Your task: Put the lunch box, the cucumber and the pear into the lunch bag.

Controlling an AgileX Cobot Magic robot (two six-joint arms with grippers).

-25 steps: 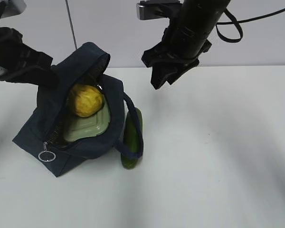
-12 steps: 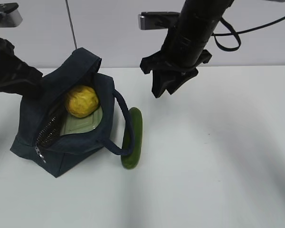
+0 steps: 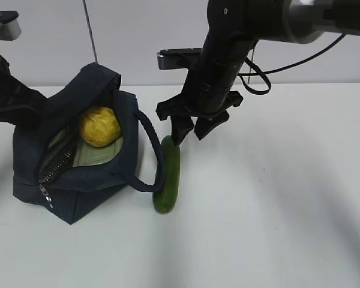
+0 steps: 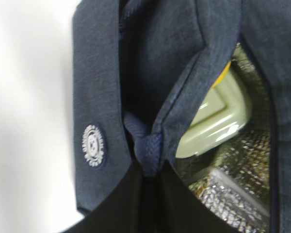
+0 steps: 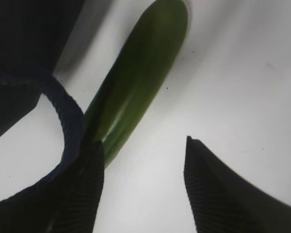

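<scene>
Cucumber (image 3: 167,174) lengthwise toward camera

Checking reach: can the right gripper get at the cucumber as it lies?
Probably yes: the right gripper hangs open over the cucumber's far end; only the lunch bag's handle lies close along it.

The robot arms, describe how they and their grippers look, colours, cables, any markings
Both arms are black. The right arm is a thick round column with ribbed joints, a black cable looping beside it and a grey bar-shaped camera unit at the wrist. The right gripper has dark, finely ridged fingers. The left arm is blocky; no markings are readable.
</scene>
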